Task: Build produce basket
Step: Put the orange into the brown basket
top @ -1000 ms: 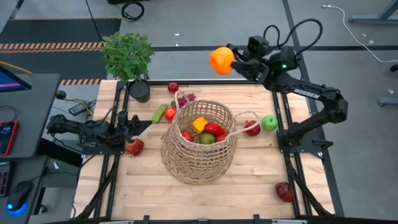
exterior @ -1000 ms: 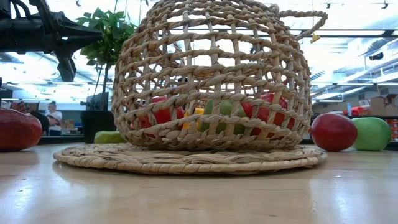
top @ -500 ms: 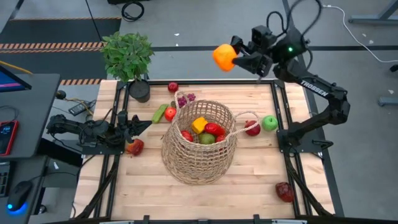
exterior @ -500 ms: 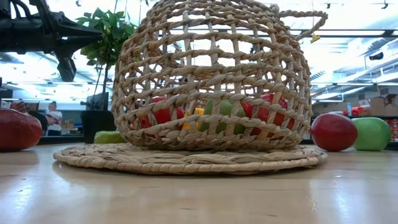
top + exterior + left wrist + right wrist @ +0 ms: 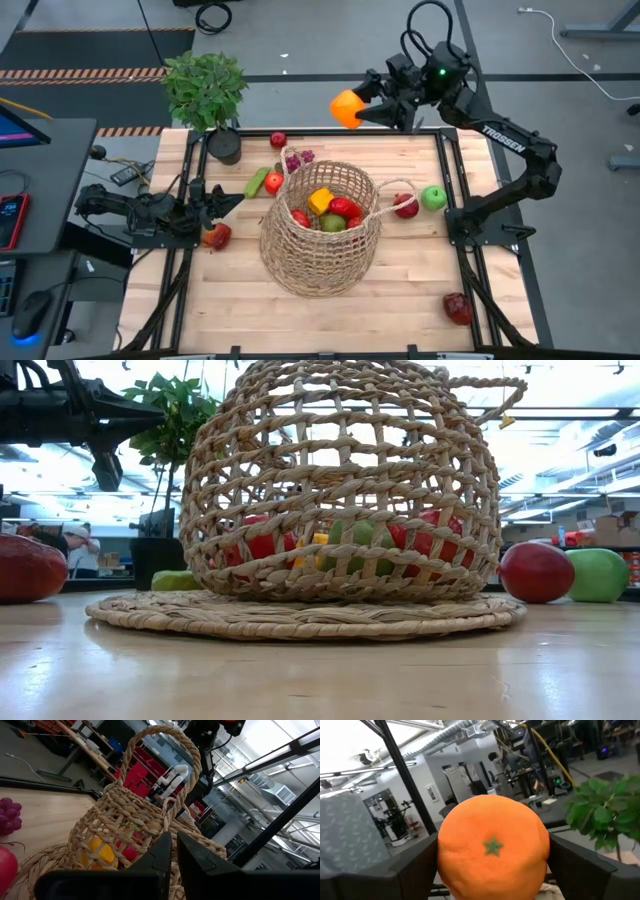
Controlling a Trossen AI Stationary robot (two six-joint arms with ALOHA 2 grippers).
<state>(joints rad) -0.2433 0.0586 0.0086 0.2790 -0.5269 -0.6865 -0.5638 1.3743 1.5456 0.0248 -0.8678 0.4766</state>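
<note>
The wooden table (image 5: 400, 290) carries the basket (image 5: 322, 228) (on its mat), loose produce (image 5: 434, 197), a potted plant (image 5: 207, 95).

We see a table (image 5: 420, 270) of pale wooden planks, smooth with a soft sheen where the light falls across it in the low view. The basket (image 5: 325, 245) is coarse twisted wicker in an open weave, rough and matt, resting on a flat woven mat (image 5: 300, 618) of the same fibre. The orange (image 5: 492, 847) has a finely dimpled, matt plastic-looking skin. The red apple (image 5: 537, 572) and green apple (image 5: 599, 575) look smooth and glossy. The right gripper (image 5: 372, 108) and left gripper (image 5: 222, 205) look like dark, matt hard plastic or metal.
</note>
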